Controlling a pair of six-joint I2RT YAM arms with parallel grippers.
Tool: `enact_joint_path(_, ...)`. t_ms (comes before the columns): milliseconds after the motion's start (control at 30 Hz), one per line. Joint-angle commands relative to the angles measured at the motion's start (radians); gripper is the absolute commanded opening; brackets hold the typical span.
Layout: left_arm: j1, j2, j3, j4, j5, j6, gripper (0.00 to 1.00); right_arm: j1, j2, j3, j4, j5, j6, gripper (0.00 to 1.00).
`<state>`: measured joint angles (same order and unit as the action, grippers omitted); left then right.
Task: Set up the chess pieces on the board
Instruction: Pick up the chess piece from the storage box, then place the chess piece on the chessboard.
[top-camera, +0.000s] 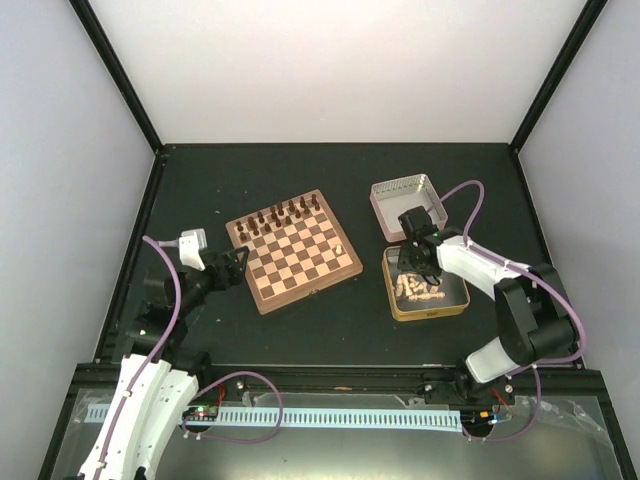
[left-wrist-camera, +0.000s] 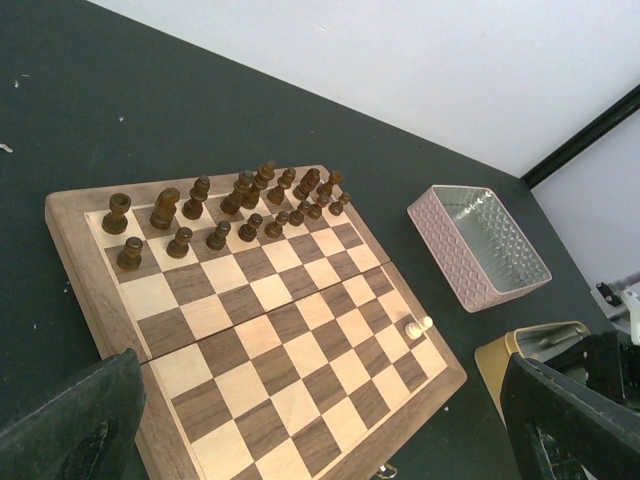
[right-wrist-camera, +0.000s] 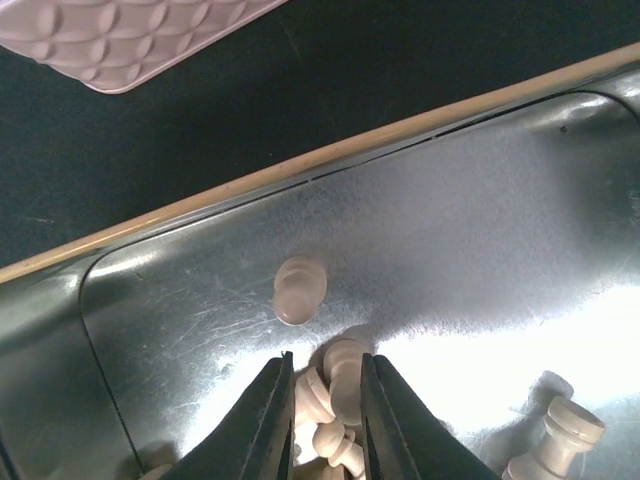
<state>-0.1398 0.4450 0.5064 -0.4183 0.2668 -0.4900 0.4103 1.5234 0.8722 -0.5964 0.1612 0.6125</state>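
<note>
The board (top-camera: 300, 262) (left-wrist-camera: 290, 360) lies left of centre. One cream chess piece (top-camera: 340, 248) (left-wrist-camera: 418, 326) stands near its right edge. Several more cream chess pieces (top-camera: 420, 290) lie in the gold tin (top-camera: 455, 298) (right-wrist-camera: 300, 170). My right gripper (top-camera: 412, 268) (right-wrist-camera: 328, 385) is down in that tin. Its jaws are part open over a cluster of pieces. Another piece (right-wrist-camera: 300, 290) lies loose just ahead. My left gripper (top-camera: 238, 262) (left-wrist-camera: 320, 440) hovers open at the board's near-left edge, with nothing between its fingers.
Dark brown pieces (top-camera: 275, 217) (left-wrist-camera: 240, 200) fill the board's two far rows. The pinkish-silver tin sits just behind the gold tin. More cream pieces (right-wrist-camera: 565, 430) lie at the tin's right side.
</note>
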Motion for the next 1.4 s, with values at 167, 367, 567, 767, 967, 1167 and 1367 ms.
enact_joint_path(167,-0.003,-0.005,0.015,0.012,0.014,0.004,0.99,-0.008,0.023,-0.032,0.031,0.052,0.029,0.24)
enact_joint_path(367,-0.003,-0.009,0.014,0.01,0.014,0.005,0.99,-0.01,0.036,-0.036,0.044,0.062,0.028,0.21)
enact_joint_path(567,-0.003,-0.015,0.014,0.009,0.011,0.004,0.99,-0.01,-0.007,-0.032,0.032,0.106,0.025,0.07)
enact_joint_path(767,-0.003,-0.018,0.011,0.008,0.008,0.004,0.99,-0.01,-0.115,-0.008,-0.019,0.164,0.013,0.06)
enact_joint_path(967,-0.003,-0.024,0.003,0.014,0.009,-0.003,0.99,-0.01,-0.171,0.019,-0.032,0.056,-0.007,0.07)
enact_joint_path(1167,-0.003,-0.033,-0.006,0.014,0.009,-0.006,0.99,0.045,-0.182,0.081,-0.029,-0.108,-0.024,0.07)
enact_joint_path(1367,-0.003,-0.041,-0.012,0.013,0.003,-0.012,0.99,0.197,-0.06,0.212,-0.062,-0.135,-0.031,0.06)
